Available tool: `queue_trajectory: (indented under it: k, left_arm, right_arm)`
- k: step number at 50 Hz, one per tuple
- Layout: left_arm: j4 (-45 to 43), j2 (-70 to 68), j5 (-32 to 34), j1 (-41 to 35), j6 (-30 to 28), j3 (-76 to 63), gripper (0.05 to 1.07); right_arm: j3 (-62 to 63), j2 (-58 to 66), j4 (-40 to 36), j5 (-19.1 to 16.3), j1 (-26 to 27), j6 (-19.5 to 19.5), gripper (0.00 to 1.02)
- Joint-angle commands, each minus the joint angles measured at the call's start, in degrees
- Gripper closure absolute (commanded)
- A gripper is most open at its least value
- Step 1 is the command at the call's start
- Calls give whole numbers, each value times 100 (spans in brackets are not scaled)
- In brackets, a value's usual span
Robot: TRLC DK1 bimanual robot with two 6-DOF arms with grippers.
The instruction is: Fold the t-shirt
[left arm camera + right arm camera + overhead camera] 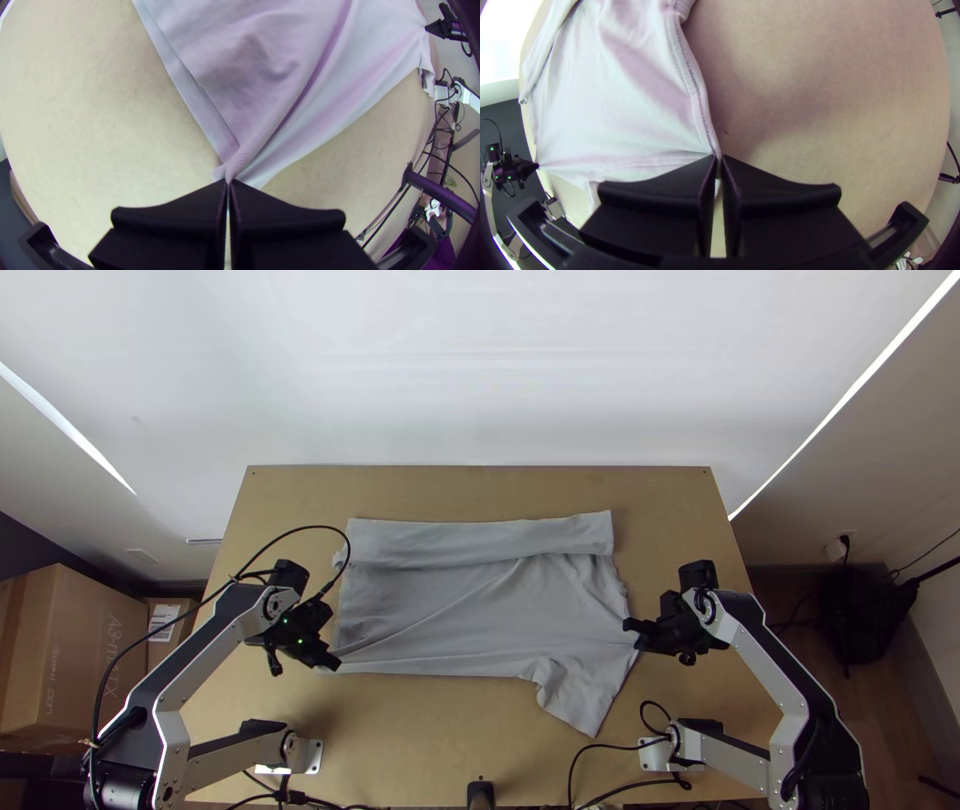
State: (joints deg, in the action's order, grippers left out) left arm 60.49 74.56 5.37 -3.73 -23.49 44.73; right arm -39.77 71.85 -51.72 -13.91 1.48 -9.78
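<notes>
We see the left tool [332, 663] with its two wide fingers brought together at the tips, and between them is pinched the near left corner of the grey t-shirt [470, 605]. In the left wrist view, the cloth gathers to a narrow point at this tool [228, 183], and folds run out from there. The right tool [632, 628] also has its fingertips nearly meeting, with the right edge of the t-shirt caught between them. In the right wrist view we find a stitched border going into this tool [718, 158].

The t-shirt lies on the wooden counter [400, 725], mostly spread, between the two arms. Its far part is turned over as a long band, and at the near right a loose flap [575, 700] comes out toward the arms' bases.

The pieces of cloth inside the two grips are hidden from us by the fingers. At the left edge a small crumpled bit [339, 559] is hard to make out, and we cannot tell which part it is. Both arms are cut off by the top view's lower border.
</notes>
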Motion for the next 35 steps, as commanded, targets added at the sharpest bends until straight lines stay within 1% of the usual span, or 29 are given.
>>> queue_trajectory:
  k: [1,7,10,14,19,26,35]
  left_arm:
    - [42,-126,8,47,-51,238,105]
    - [42,-223,17,-181,318,546,105]
    - [16,-241,17,-313,485,739,105]
    - [-46,-188,26,-348,643,1003,105]
    - [-178,-12,26,-304,802,1363,105]
    - [-415,348,26,-128,960,1846,105]
    - [-529,744,35,-58,1074,2347,105]
  right_arm:
    - [110,-268,-119,152,-174,29,100]
    - [-40,-752,-119,152,-851,-340,100]
    - [-154,-893,-119,152,-1106,-516,100]
    - [-321,-963,-101,152,-1360,-657,100]
    - [-497,-945,-48,152,-1457,-692,100]
    - [-822,-840,57,152,-1466,-692,100]
    - [-1261,-523,242,161,-1448,-560,100]
